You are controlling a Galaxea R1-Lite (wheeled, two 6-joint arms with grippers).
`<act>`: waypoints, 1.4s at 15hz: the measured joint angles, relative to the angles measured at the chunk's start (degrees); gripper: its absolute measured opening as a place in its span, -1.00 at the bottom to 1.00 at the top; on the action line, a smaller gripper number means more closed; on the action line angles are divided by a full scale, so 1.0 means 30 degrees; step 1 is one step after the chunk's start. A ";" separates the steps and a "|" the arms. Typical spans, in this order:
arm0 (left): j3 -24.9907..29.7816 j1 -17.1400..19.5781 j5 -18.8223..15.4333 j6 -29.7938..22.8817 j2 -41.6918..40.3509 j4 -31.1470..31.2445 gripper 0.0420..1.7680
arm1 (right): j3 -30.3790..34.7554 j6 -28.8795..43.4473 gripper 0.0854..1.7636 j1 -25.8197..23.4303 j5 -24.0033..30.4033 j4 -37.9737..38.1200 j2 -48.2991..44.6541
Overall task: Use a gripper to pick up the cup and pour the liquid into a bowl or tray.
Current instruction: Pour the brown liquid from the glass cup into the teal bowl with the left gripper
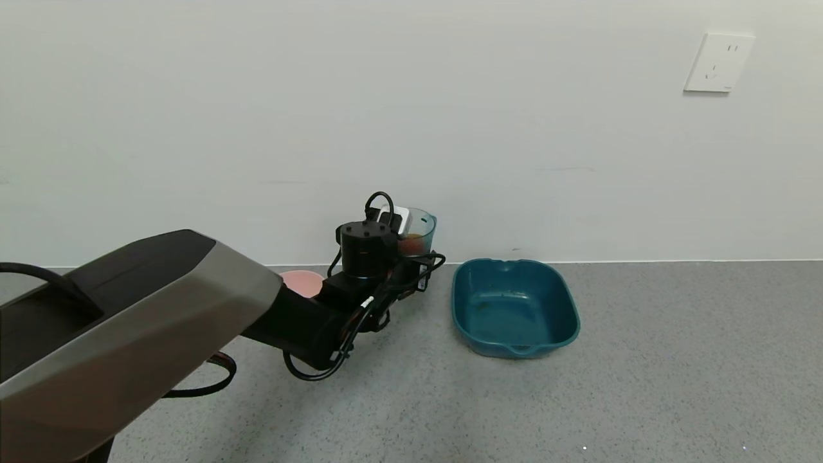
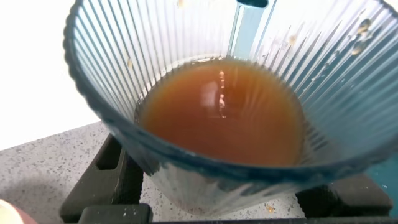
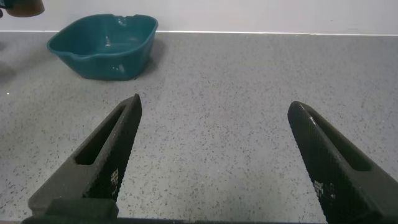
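Observation:
My left gripper (image 1: 411, 249) is shut on the ribbed pale blue-green cup (image 1: 422, 226) and holds it upright above the table near the back wall, left of the dark teal dish (image 1: 566, 302). Reddish-brown liquid (image 1: 410, 244) sits in the cup. In the left wrist view the cup (image 2: 112, 74) fills the frame, with the liquid (image 2: 221, 118) inside and black fingers (image 2: 102, 180) on either side of it. My right gripper (image 3: 216, 101) is open and empty over bare table. The teal dish (image 3: 106, 62) shows far off in that view.
A round pink bowl (image 1: 302, 281) stands behind my left arm, near the wall. The grey speckled table (image 1: 675, 360) runs to the white wall, which has a socket (image 1: 719, 62) at the upper right.

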 joint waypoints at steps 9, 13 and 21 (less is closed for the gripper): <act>-0.0955 -0.1048 0.0378 0.3657 -0.0045 0.0748 0.48 | 0.0000 -0.0008 0.94 0.0000 -0.0008 -0.0008 0.0000; -0.1353 -0.1487 0.0370 0.4779 0.0016 0.1711 0.48 | 0.0000 0.0000 0.94 0.0000 0.0000 -0.0008 0.0000; -0.2544 -0.2593 0.1150 0.6465 0.0028 0.3088 0.48 | 0.0000 -0.0008 0.94 0.0000 0.0000 0.0000 0.0000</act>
